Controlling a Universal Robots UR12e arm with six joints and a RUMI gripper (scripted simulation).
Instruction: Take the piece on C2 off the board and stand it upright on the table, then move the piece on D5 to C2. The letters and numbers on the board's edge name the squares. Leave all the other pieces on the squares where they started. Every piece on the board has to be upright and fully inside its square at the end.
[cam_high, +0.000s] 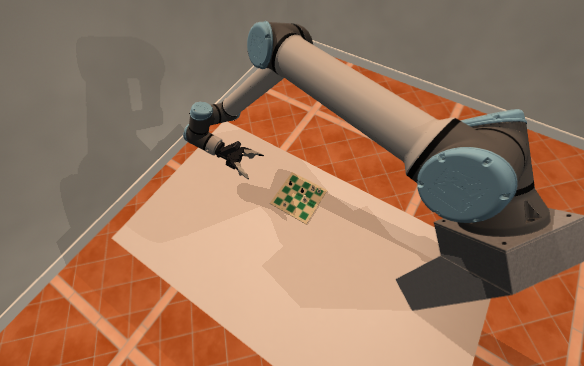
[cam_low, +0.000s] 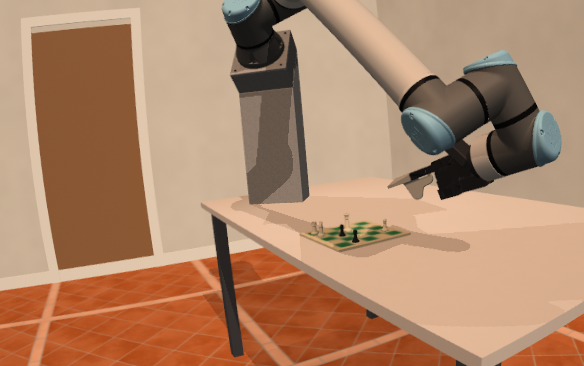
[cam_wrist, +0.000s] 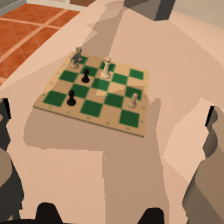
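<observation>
the gripper (cam_high: 248, 163) hangs wide open above the table (cam_high: 210, 260), just beside the chessboard (cam_high: 298, 198).

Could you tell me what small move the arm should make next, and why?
Probably bring the open end effector over the chessboard and lower it toward the C2 piece. It holds nothing, hangs above the table beside the board, and every piece is on the board, upright.
</observation>
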